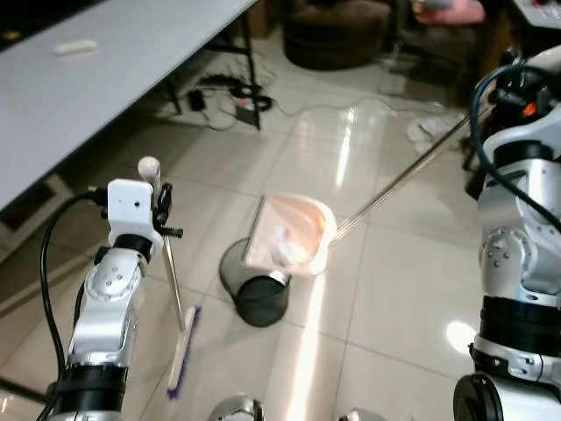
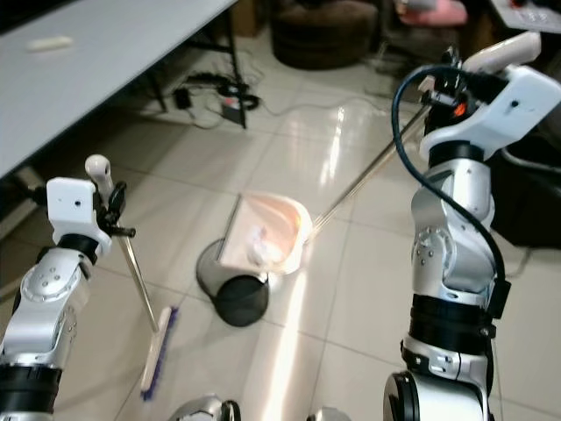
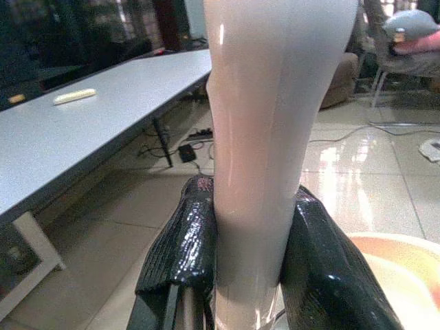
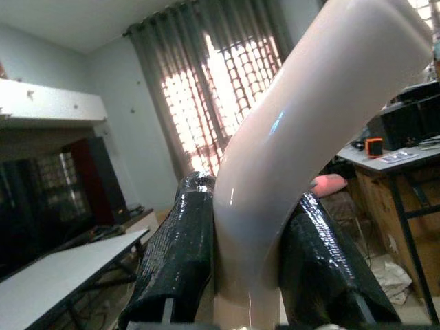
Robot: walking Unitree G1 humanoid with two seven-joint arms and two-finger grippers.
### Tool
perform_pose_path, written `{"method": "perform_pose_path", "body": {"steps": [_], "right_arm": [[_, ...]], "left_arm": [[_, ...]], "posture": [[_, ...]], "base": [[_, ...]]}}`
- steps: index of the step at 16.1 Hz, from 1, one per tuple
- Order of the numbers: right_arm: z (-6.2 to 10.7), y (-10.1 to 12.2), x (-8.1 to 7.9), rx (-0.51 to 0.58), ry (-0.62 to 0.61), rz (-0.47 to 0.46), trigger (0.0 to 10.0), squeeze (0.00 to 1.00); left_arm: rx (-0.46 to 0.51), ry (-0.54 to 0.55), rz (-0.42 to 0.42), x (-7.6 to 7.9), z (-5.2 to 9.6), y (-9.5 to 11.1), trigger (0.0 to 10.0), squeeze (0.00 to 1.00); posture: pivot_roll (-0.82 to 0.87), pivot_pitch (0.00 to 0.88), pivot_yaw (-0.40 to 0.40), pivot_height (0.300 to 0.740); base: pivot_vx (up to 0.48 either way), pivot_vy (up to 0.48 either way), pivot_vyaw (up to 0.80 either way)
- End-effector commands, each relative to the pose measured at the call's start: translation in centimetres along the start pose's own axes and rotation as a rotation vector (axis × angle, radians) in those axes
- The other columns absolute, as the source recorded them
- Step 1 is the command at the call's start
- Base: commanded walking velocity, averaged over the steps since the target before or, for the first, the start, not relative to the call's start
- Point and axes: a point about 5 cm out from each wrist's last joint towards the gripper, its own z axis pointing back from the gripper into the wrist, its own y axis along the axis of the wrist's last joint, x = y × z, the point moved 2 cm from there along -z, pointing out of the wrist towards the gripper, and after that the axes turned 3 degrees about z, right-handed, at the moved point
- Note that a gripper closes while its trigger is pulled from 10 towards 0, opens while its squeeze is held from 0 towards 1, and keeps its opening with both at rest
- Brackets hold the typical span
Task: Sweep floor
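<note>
My left gripper (image 1: 160,203) is shut on the white handle (image 3: 265,158) of a small broom; its thin metal shaft runs down to a brush head with purple bristles (image 1: 181,353) resting on the tiled floor. My right gripper (image 2: 449,81) is shut on the white grip (image 4: 302,158) of a long-handled dustpan, whose metal pole (image 1: 403,175) slopes down to the pale pink pan (image 1: 291,234). The pan hangs tilted over a black waste bin (image 1: 259,296), with crumpled white scraps (image 1: 282,246) inside it.
A long white table (image 1: 105,79) with a small white object (image 1: 75,47) stands at the left; cables and a power strip (image 1: 232,96) lie under its far end. A dark round pouffe (image 1: 336,33) sits at the back. White paper (image 1: 427,132) lies on the glossy tiles.
</note>
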Motion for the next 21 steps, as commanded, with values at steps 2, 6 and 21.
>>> {"method": "perform_pose_path", "body": {"steps": [2,6,21], "right_arm": [[-0.9,1.7,-0.6,0.096,0.023,-0.026,10.0,0.0],[-1.5,1.1,-1.2,0.108,0.046,-0.018,10.0,0.0],[-3.7,-1.2,-3.3,0.193,0.088,-0.038,10.0,0.0]], "left_arm": [[0.029,0.002,-0.025,-0.4,-0.1,0.9,10.0,0.0],[0.025,-0.004,-0.035,-0.5,-0.1,1.0,10.0,0.0],[0.012,-0.027,-0.012,0.1,0.7,1.3,10.0,0.0]], "posture": [[0.03,0.073,0.07,0.74],[0.05,0.081,0.077,0.74],[0.07,0.116,0.073,0.74]], "base": [[0.0,0.0,0.0],[0.0,0.0,0.0],[0.0,0.0,0.0]]}}
